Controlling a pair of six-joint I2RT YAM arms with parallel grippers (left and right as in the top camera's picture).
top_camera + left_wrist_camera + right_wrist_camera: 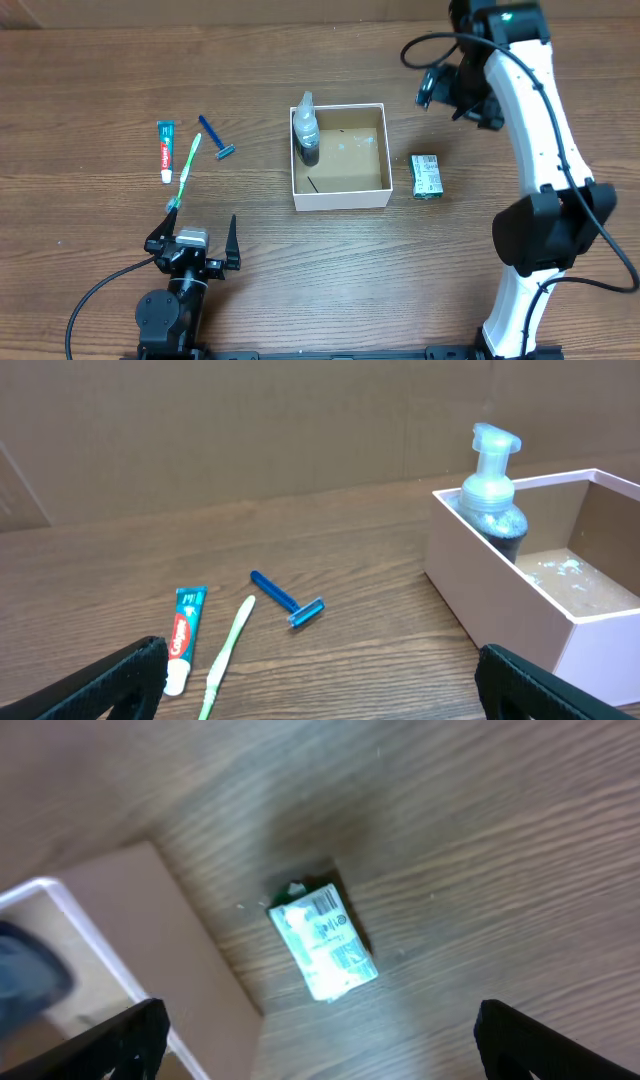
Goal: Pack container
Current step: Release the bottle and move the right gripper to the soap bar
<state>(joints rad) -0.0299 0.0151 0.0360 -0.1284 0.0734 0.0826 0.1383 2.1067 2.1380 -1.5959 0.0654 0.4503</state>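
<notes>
The container [340, 198] is a square white-walled cardboard box with a brown floor, at the table's middle. A pump bottle [306, 130] stands upright in its left part. A small green soap packet [428, 176] lies on the table just right of the box. My right gripper [445, 92] is open and empty, raised above the table behind the packet. In the right wrist view the packet [322, 942] lies beyond the open jaws [320, 1045], beside the box wall [190, 940]. My left gripper [195, 235] is open and empty near the front left.
A toothpaste tube [166, 150], a green toothbrush [186, 172] and a blue razor [216, 138] lie left of the box. The left wrist view shows them ahead of the open jaws [320, 690], with the box [480, 600] and bottle [495, 490] at the right.
</notes>
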